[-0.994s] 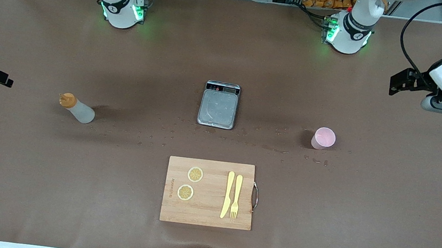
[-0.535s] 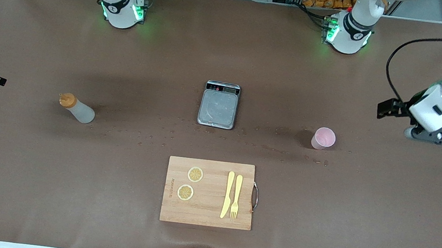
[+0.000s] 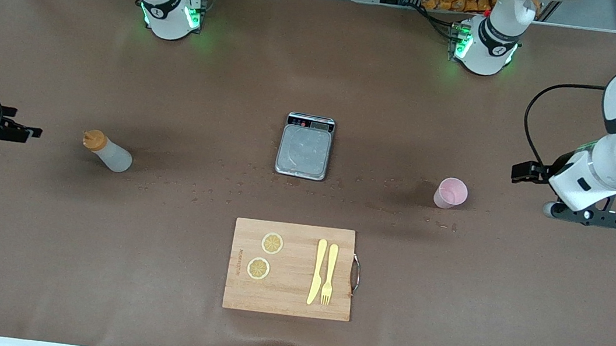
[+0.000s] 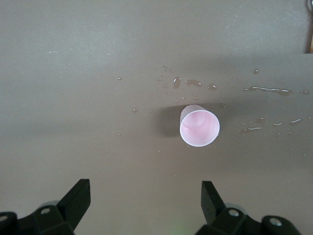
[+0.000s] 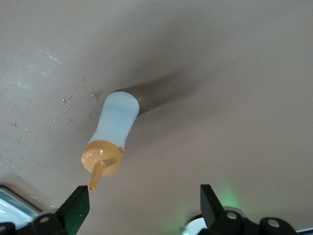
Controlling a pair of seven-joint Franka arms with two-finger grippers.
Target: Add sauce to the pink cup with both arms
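The sauce [image 3: 106, 152] stands upright on the table [image 3: 316, 109] toward the right arm's end, untouched. The pink cup [image 3: 450, 193] stands upright toward the left arm's end, and the scale [image 3: 305, 146] sits between the two.

Change over the last second:
- The left gripper [image 3: 525, 171] has come down and inward, and now hangs at about 2 o'clock from the cup, apart from it, jaws wide open and empty. The left wrist view shows the cup [image 4: 199, 126] ahead of the open fingers [image 4: 78, 193].
- The right gripper [image 3: 25, 132] has advanced to about 9 o'clock from the bottle, jaws wide open and empty. The right wrist view shows the bottle [image 5: 111, 132] just ahead.

Assessment: both arms are in the approach phase. No grasp is made; no sauce is in the cup.
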